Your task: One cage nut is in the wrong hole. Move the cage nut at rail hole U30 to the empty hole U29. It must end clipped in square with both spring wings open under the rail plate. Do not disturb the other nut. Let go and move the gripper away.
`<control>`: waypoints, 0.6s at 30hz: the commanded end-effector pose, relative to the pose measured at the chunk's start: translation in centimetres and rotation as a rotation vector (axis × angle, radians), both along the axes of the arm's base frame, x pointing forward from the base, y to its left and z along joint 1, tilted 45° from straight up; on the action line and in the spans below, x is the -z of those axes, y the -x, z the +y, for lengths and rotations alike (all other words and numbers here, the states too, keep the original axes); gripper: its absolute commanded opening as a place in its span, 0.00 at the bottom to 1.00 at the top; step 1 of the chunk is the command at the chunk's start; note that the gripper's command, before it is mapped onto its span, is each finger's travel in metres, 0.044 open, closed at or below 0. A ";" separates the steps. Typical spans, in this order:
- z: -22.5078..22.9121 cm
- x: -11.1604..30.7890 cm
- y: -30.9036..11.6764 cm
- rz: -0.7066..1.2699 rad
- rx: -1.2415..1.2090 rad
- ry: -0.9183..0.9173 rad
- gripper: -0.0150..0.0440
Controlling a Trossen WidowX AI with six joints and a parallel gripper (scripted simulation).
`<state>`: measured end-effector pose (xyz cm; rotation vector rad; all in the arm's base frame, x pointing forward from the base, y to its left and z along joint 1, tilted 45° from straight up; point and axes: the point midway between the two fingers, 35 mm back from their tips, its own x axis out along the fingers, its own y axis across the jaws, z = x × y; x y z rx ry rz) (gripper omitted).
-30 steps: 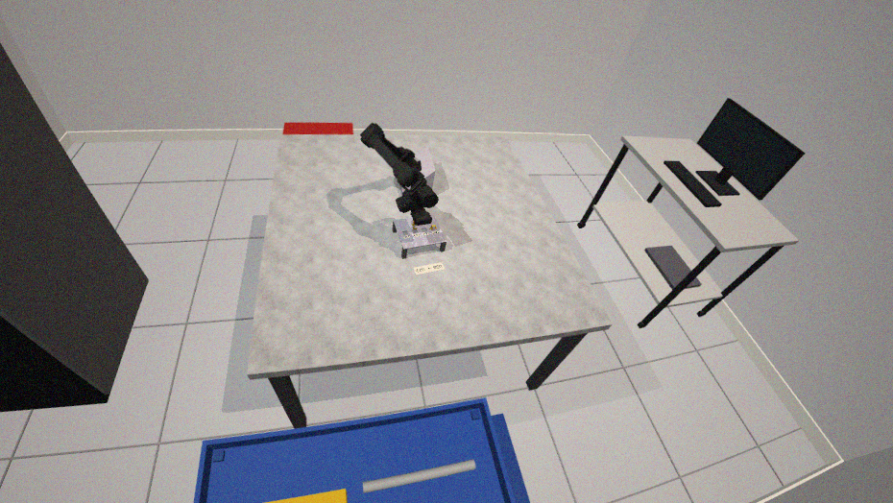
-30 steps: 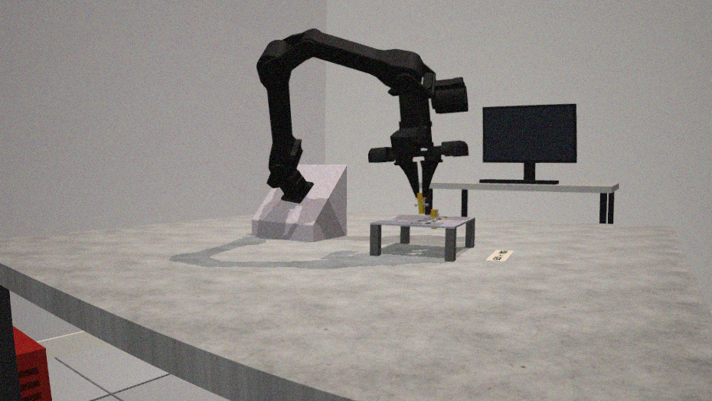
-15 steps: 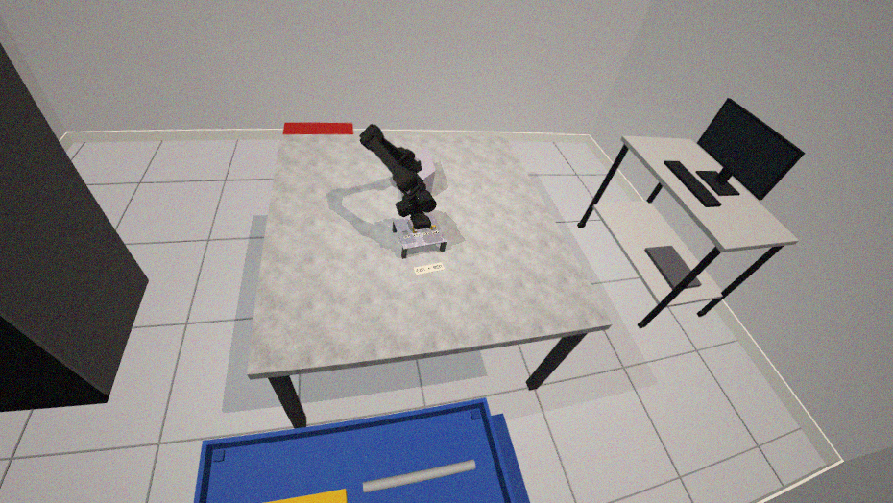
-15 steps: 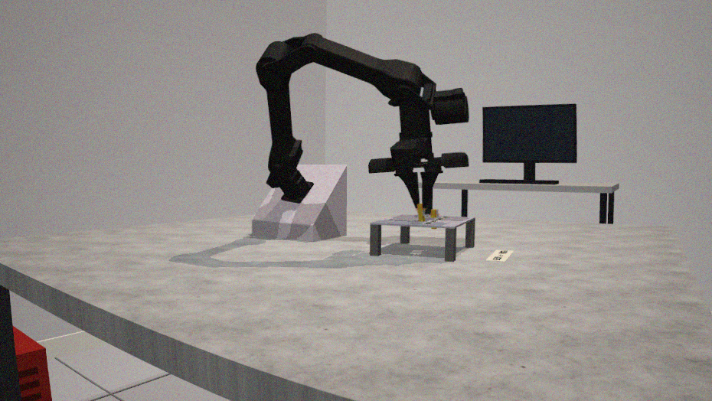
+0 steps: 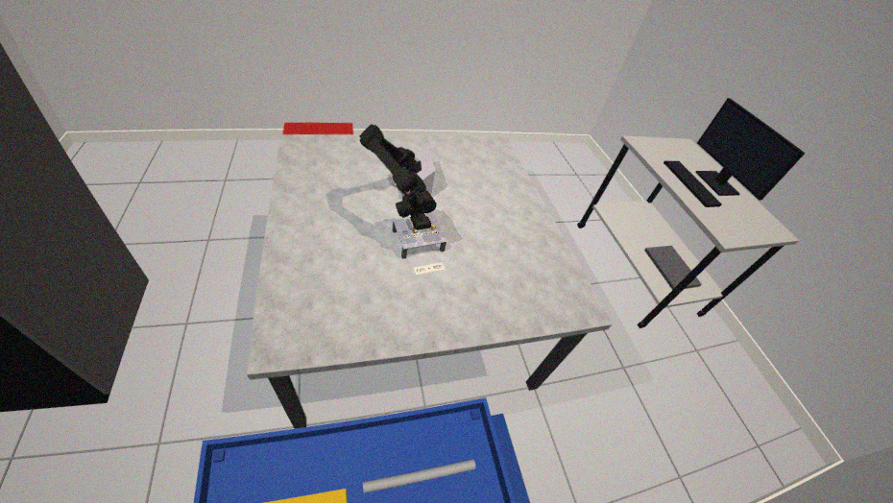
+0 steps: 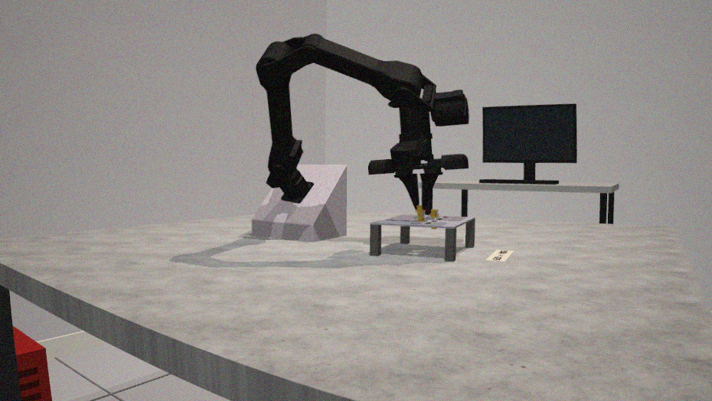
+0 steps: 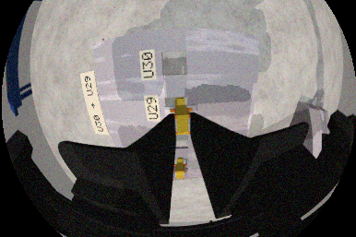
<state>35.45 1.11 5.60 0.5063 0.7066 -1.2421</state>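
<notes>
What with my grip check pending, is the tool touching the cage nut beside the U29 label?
Touching: the wrist view shows the tool with a fingertip against each side of the cage nut.
</notes>
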 end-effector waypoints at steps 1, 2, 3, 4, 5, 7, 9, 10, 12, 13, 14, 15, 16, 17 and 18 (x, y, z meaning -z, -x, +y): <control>0.0 0.0 0.0 0.004 -0.001 0.003 0.30; 0.0 0.0 0.0 0.004 -0.001 0.003 0.30; 0.0 0.0 0.0 0.005 0.000 0.004 0.30; 0.0 0.0 0.0 0.006 0.001 0.004 0.30; 0.0 0.0 -0.1 0.007 0.002 0.004 0.30; 0.0 0.0 -0.1 0.009 0.005 0.005 0.30; 0.0 0.0 -0.1 0.011 0.007 0.006 0.30; 0.0 0.0 -0.1 0.013 0.008 0.006 0.30; 0.0 0.0 -0.1 0.015 0.011 0.007 0.30; 0.0 0.0 -0.1 0.016 0.012 0.007 0.30; 0.0 0.0 -0.1 0.017 0.013 0.007 0.30; 0.0 0.0 -0.1 0.017 0.013 0.007 0.30; 0.0 0.0 -0.1 0.018 0.013 0.007 0.30; 0.0 0.0 -0.1 0.018 0.014 0.008 0.30; 0.0 0.0 -0.2 0.019 0.014 0.008 0.30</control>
